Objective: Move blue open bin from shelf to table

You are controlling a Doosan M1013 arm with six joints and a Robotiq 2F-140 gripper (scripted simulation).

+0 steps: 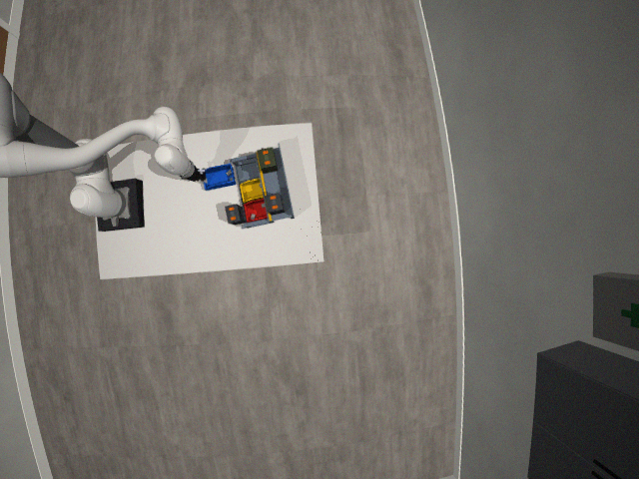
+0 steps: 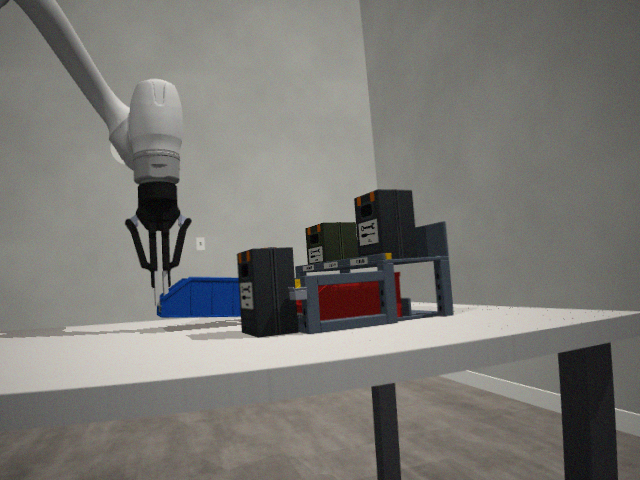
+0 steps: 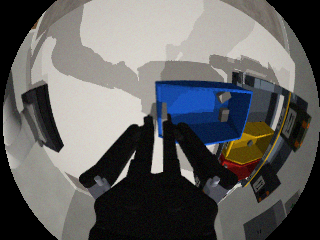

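1. One gripper [image 2: 159, 289] is seen pointing straight down, its jaws drawn nearly together and clamped on the front lip of the blue open bin [image 2: 202, 297].
2. Thin wall alone is pinched between the fingertips, as shown in the wrist view.
3. Two small grey parts [image 3: 224, 106] are seen inside the bin.
4. The bin is held level, out of the grey shelf [image 2: 388, 291] and beside it, over the white table [image 2: 155, 361]; whether its base touches the top cannot be told.
5. The yellow bin [image 1: 251, 190] and red bin [image 1: 254, 210] are kept on the shelf, with dark boxes [image 2: 266, 291] nearby.
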